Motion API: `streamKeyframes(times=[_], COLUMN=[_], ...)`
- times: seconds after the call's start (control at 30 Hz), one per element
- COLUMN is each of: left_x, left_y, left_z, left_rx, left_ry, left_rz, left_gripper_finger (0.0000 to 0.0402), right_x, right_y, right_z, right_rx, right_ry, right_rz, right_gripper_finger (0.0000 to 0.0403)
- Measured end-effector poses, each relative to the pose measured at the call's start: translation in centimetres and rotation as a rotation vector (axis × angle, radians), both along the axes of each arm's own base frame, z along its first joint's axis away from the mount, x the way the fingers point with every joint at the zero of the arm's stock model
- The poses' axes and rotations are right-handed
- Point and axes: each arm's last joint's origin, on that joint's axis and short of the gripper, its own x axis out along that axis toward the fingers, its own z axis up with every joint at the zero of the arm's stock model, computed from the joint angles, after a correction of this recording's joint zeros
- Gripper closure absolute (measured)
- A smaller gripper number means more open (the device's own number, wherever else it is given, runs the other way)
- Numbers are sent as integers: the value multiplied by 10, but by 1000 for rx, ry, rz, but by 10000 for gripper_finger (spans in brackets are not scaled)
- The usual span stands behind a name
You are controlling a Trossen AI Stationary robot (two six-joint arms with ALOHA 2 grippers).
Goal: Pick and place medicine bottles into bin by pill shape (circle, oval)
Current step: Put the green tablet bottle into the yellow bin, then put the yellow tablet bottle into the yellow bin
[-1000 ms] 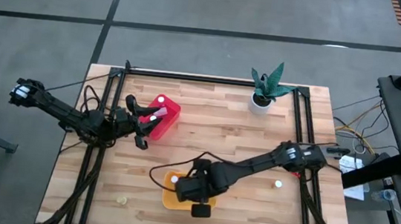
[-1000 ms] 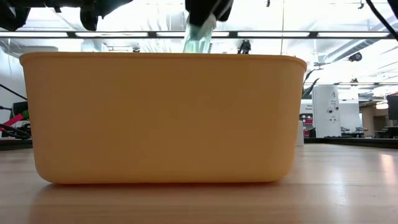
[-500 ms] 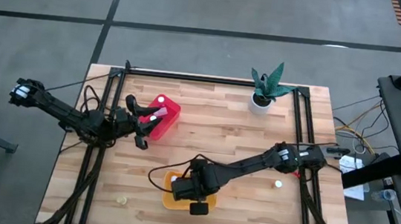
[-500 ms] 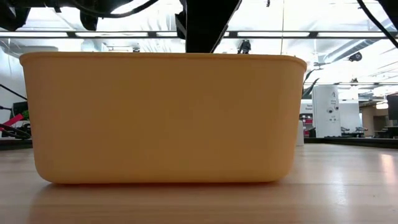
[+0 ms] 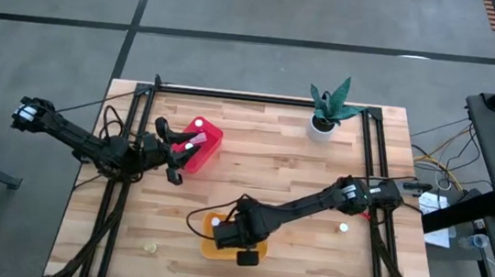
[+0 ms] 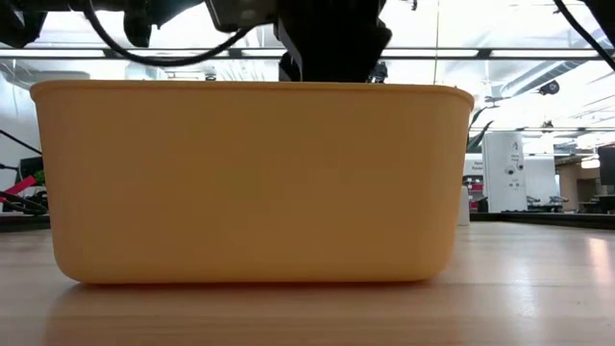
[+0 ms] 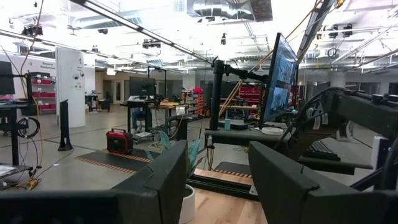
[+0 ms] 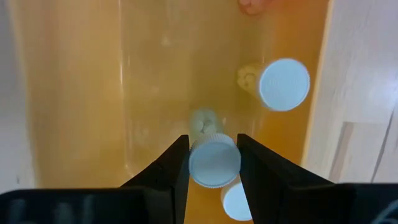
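The yellow-orange bin [image 5: 211,243] stands near the table's front edge and fills the low view [image 6: 250,183]. My right gripper [image 8: 213,155] reaches down into it [image 5: 226,235], shut on a medicine bottle [image 8: 214,163] with a white cap. Two more white-capped bottles [image 8: 284,84] [image 8: 239,202] sit in this bin. The red bin [image 5: 201,143] stands at the left middle. Beside it, my left gripper [image 5: 177,152] is open and raised, with nothing between its fingers [image 7: 161,180]. Loose bottles stand on the table at the right [image 5: 343,228] and front left [image 5: 151,247]. My right gripper pinches the bottle at its cap end [image 8: 194,163] between the two fingers. The fingers come from above, pointing steeply down. The bottle hangs upright below them inside the yellow-orange bin. Whether its bottom touches the bin's floor I cannot tell.
A white pot with a green plant [image 5: 327,110] stands at the far right of the table. Black frame rails [image 5: 369,142] run along the table's sides and far edge. Bare wood lies between the two bins and toward the right edge.
My right gripper has come down into the yellow-orange bin with the bottle. A second ago the bottle showed above the bin's rim in the low view. Now it is hidden behind the bin's wall, and only the dark gripper shows above the rim.
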Motion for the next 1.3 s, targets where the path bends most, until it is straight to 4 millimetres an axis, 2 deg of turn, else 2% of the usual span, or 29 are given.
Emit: streamKeyframes(times=[0.23,0.7,1.07,1.3], left_x=[0,0,0,0], left_y=[0,0,0,0], left_z=[0,0,0,0], left_rx=[0,0,0,0], left_ry=[0,0,0,0], left_rz=[0,0,0,0], left_gripper_finger=[246,246,246,246], right_x=[0,2,-4,-22], right_y=[0,-1,2,9], right_z=[-3,0,37,58], right_rx=[0,4,4,-95], right_ry=[0,-18,-46,-60], right_rz=[0,15,23,31], right_gripper_finger=[284,209,204,204])
